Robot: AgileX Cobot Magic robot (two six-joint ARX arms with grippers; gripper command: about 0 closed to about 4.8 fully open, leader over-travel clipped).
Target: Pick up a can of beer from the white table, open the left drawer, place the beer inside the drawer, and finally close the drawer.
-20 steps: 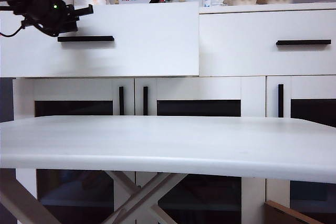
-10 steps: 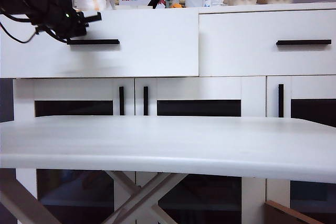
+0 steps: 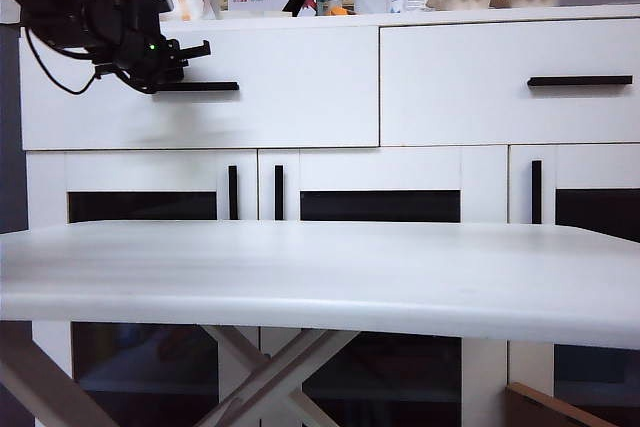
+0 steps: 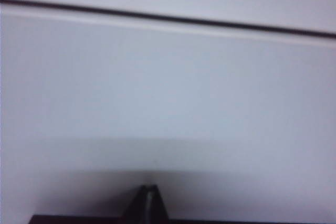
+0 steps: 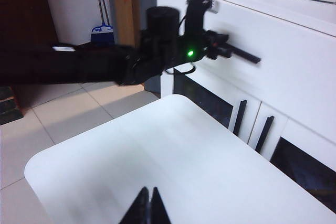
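Exterior view, upper left: the left gripper [image 3: 195, 50], jaws clenched and holding nothing, is pressed against the front of the left drawer [image 3: 300, 97], just above its black bar handle [image 3: 205, 86]. The drawer front sits flush with the drawer [image 3: 500, 82] to its right. The can of beer appears in no view. The white table [image 3: 320, 277] fills the lower half of the frame. In the right wrist view, the right gripper [image 5: 147, 205], jaws clenched and empty, hangs above the table near its edge.
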